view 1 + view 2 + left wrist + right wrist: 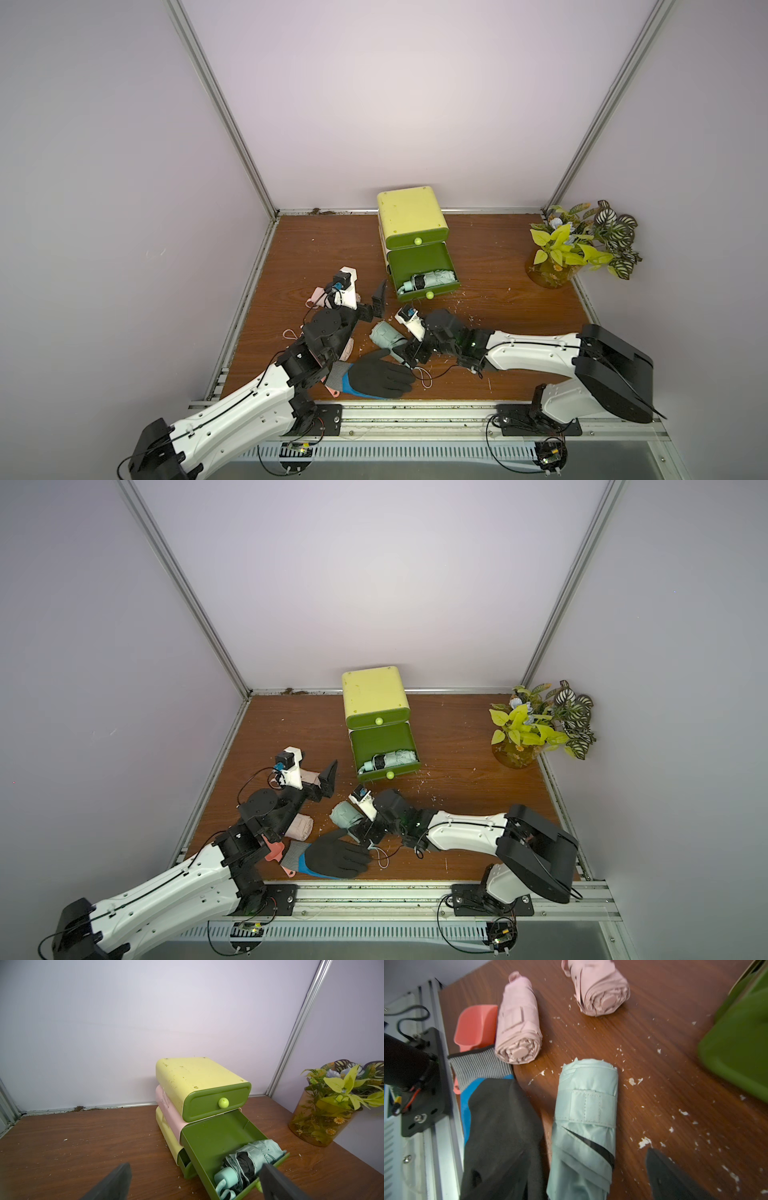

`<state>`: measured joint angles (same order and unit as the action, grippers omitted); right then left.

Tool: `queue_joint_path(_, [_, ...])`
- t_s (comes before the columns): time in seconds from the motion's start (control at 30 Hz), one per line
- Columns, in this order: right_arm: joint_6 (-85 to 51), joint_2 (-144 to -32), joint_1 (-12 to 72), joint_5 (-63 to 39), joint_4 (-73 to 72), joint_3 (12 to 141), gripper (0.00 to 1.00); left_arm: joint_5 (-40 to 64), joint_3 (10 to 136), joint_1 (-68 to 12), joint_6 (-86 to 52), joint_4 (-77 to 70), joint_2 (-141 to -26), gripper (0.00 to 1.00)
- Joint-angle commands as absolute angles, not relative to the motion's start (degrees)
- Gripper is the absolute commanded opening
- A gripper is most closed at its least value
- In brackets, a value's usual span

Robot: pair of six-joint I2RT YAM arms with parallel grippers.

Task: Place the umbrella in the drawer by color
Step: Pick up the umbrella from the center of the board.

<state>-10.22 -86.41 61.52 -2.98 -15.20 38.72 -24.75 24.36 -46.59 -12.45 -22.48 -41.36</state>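
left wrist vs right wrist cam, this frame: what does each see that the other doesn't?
Left wrist only: the drawer unit with its closed top drawer, a mint umbrella lying in the open drawer, and the potted plant.
Right wrist only: a second mint umbrella on the table, two pink umbrellas, a coral scoop, a glove.
Both: the wooden table, white crumbs, some green drawer plastic.

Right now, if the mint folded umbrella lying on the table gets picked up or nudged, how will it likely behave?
The umbrella is a round bundle lying on its side, so a sideways nudge would probably roll it. Its folded fabric looks soft and smooth, so it may give and slip under a squeeze. The closed strap should keep it from unfurling.
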Motion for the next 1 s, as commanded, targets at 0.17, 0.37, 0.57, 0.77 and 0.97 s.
queue_joint_path(0.17, [-8.8, -96.0, 62.3, -0.1, -4.5, 46.3, 0.93, -26.0, 22.7, -46.5, -14.2, -24.3, -38.9, 0.99])
queue_joint_path(0.37, [-7.5, -94.5, 61.7, 6.0, -5.0, 45.2, 0.83, -26.3, 22.0, -46.4, -14.1, -24.5, -38.2, 0.99])
queue_joint_path(0.57, [-7.9, -89.7, 60.1, 5.9, -8.1, 41.9, 0.51, -26.1, 21.3, -46.4, -14.6, -25.2, -38.0, 0.99])
queue_joint_path(0.77, [-6.9, -79.4, 60.0, 10.7, -10.8, 37.8, 0.21, -23.9, 21.4, -46.4, -15.5, -26.1, -37.9, 0.99])
queue_joint_path(0.97, [-12.2, -59.3, 59.4, 13.6, -22.7, 28.9, 0.09, -15.2, 21.6, -46.5, -17.1, -29.2, -37.2, 0.99])
